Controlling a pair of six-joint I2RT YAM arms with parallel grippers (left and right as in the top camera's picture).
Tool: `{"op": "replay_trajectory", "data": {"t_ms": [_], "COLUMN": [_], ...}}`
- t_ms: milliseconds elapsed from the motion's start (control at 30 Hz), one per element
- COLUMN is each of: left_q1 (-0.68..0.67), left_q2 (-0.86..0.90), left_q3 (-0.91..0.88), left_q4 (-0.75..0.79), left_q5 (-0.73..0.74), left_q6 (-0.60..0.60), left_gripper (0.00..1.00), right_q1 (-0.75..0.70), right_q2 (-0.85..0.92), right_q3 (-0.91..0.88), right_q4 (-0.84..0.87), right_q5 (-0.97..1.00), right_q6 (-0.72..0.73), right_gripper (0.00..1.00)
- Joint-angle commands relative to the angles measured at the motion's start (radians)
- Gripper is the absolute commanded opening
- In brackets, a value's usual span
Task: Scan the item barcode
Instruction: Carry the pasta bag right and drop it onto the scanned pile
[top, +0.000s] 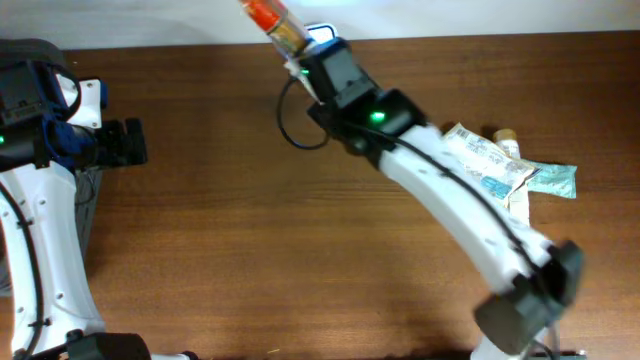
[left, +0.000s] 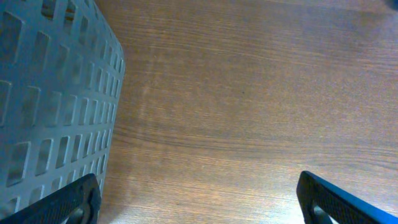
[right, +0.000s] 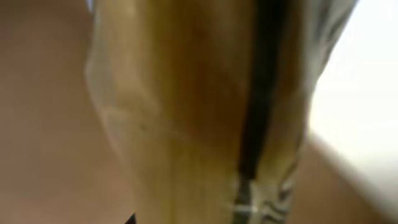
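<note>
The item (top: 272, 22) is seen from overhead as a slim container with an orange-red top and an amber body. It is held over the far edge of the table (top: 250, 230), left of centre, pinched at its lower end by the right gripper (top: 298, 54), whose jaws are pressed against it. In the right wrist view the item (right: 186, 112) fills the frame as a blurred yellow-brown surface crossed by a dark vertical stripe. No barcode can be made out, and the fingers are not distinguishable there.

The top of the item is cut off by the overhead frame. The left gripper (top: 130, 142) is held at the left side of the table with its jaws spread wide and nothing between them. Just beside it a grey perforated basket (left: 50, 93) is seen. A heap of packets (top: 500, 165) is partly hidden under the right arm, well apart from the item.
</note>
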Motion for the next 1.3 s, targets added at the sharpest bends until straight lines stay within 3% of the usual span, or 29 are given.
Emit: {"op": "replay_trajectory", "data": {"t_ms": [0, 100, 200, 333, 500, 533, 567, 600, 633, 700, 833, 967, 1067, 1267], "left_q1": [0.006, 0.006, 0.006, 0.006, 0.006, 0.006, 0.006, 0.006, 0.006, 0.006, 0.006, 0.006, 0.006, 0.006], "left_q2": [-0.002, -0.002, -0.002, -0.002, -0.002, -0.002, -0.002, -0.002, -0.002, -0.002, -0.002, -0.002, -0.002, -0.002], "left_q3": [0.007, 0.007, 0.007, 0.007, 0.007, 0.007, 0.007, 0.007, 0.007, 0.007, 0.007, 0.007, 0.007, 0.007], "left_q4": [0.002, 0.001, 0.001, 0.001, 0.001, 0.002, 0.001, 0.002, 0.002, 0.001, 0.002, 0.002, 0.002, 0.001], "left_q5": [0.0, 0.0, 0.0, 0.0, 0.0, 0.0, 0.0, 0.0, 0.0, 0.0, 0.0, 0.0, 0.0, 0.0], "left_q6": [0.013, 0.013, 0.013, 0.013, 0.013, 0.013, 0.013, 0.012, 0.013, 0.013, 0.013, 0.013, 0.013, 0.013], "left_gripper": [0.99, 0.99, 0.99, 0.99, 0.99, 0.99, 0.99, 0.99, 0.99, 0.99, 0.99, 0.99, 0.99, 0.99], "right_q1": [-0.062, -0.183, -0.34, -0.509, -0.594, -0.598, -0.597, -0.597, -0.597, -0.597, -0.595, -0.542, -0.452, -0.238], "right_q2": [-0.235, -0.311, -0.268, -0.111, 0.165, 0.197, 0.217, 0.226, 0.226, 0.217, 0.161, 0.023, -0.13, -0.452], "right_q3": [0.031, 0.031, 0.015, -0.112, -0.14, -0.14, -0.14, -0.14, -0.14, -0.129, -0.06, 0.14, 0.274, 0.317], "right_q4": [-0.12, -0.327, -0.537, -0.552, -0.588, -0.592, -0.592, -0.596, -0.599, -0.61, -0.653, -0.735, -0.752, -0.756], "right_q5": [-0.279, -0.169, 0.058, 0.107, 0.177, 0.176, 0.176, 0.174, 0.173, 0.168, 0.048, -0.182, -0.364, -0.432], "right_q6": [0.266, 0.316, 0.513, 0.55, 0.55, 0.55, 0.55, 0.55, 0.55, 0.55, 0.544, 0.375, 0.278, 0.283], "right_gripper": [0.04, 0.04, 0.04, 0.04, 0.05, 0.12, 0.33, 0.66, 0.83, 1.0, 0.99, 0.99, 0.99, 0.99]}}
